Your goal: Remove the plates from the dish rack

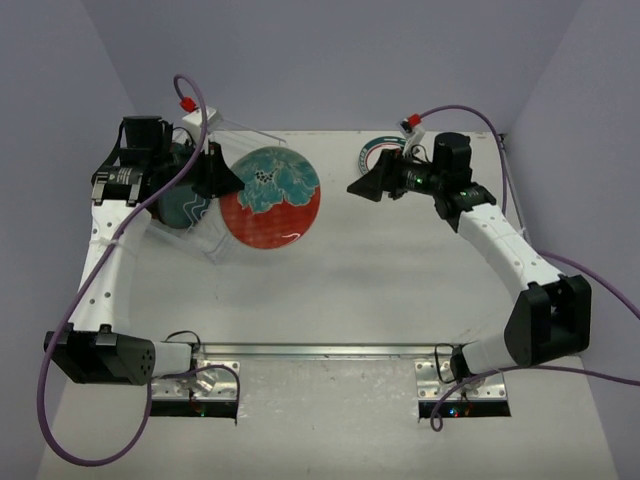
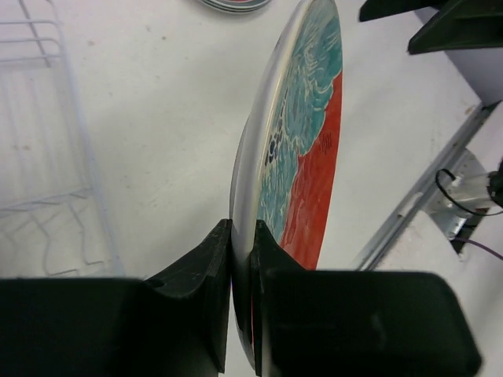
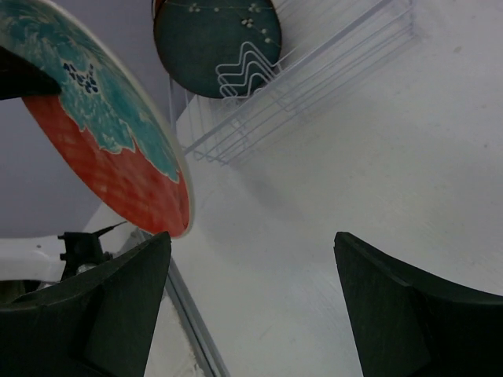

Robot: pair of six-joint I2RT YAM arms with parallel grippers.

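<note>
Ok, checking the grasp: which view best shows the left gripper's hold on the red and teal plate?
Left wrist: the left gripper pinches the red and teal plate at its rim. Top external shows the whole face, the pinch small; right wrist, only part of the face.

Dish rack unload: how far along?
Done: at least one ringed plate lies on the table by the open, empty right gripper. In hand: left gripper shut on the red-teal plate, out of the dish rack. Left: a dark teal plate stands in the rack.
</note>
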